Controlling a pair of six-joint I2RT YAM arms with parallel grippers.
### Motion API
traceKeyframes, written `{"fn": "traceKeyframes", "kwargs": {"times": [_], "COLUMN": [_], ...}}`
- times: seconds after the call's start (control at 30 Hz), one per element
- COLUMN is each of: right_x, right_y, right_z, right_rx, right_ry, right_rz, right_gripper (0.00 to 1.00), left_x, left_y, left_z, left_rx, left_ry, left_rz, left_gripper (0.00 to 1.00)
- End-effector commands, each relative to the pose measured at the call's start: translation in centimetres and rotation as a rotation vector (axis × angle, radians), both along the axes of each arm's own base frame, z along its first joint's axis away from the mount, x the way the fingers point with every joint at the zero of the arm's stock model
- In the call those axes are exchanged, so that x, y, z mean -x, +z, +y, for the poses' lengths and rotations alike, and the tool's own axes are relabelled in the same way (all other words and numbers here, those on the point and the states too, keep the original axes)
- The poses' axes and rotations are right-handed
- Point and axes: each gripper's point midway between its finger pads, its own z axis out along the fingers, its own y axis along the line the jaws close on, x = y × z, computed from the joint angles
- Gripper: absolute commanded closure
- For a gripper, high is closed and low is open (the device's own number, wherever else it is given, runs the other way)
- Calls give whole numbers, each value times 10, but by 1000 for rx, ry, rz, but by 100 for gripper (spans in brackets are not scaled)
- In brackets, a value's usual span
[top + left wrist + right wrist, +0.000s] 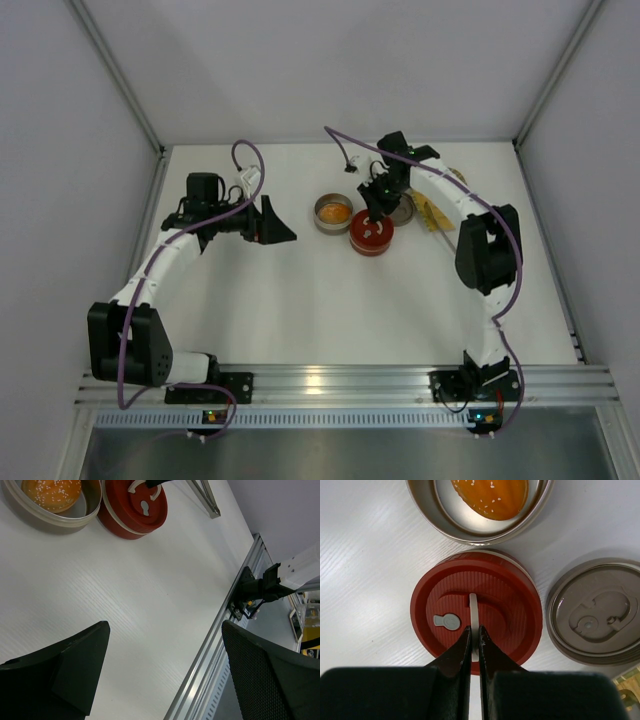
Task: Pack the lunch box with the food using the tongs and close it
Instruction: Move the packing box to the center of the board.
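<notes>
My right gripper is shut on the upright white handle of the round red lid, which sits on a lunch box tin. Just beyond it an open steel tin holds the round orange food. Slim silvery bars that look like the tongs lie past the red lid. My left gripper hangs open over bare table, well left of the tins.
A third tin with a grey lid stands right of the red one. A yellow woven tray lies beside it. The aluminium rail runs along the table's near edge. White walls enclose the table.
</notes>
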Motion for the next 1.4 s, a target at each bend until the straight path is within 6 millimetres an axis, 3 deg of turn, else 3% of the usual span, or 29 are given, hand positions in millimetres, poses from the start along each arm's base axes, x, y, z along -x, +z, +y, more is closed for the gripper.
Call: {"fn": "traceKeyframes", "kwargs": {"times": [0.0,0.13,0.27,0.6,0.73,0.9,1.07,1.37], "right_x": [-11,-7,6,22,25,29,54,110], "right_y": [8,6,-5,-16,-16,-25,-46,-61], "right_z": [6,8,11,9,9,1,-16,-50], "right_rx": [-28,-35,-23,-25,-42,-21,70,238], "right_ry": [10,18,42,42,31,26,77,189], "right_rz": [-36,-21,8,29,12,-25,42,112], "right_gripper": [100,94,82,79,81,96,100,100], "left_x": [2,1,2,5,6,8,10,19], "left_y": [12,12,14,17,19,20,21,16], "left_z": [1,0,0,2,3,4,6,14], "left_rx": [14,15,17,8,3,-2,-24,-101], "left_ry": [-16,-15,-16,-15,-9,-3,-7,-20], "left_rz": [-71,-76,-80,-105,-114,-119,-138,-162], "left_gripper": [2,2,2,2,2,2,2,2]}}
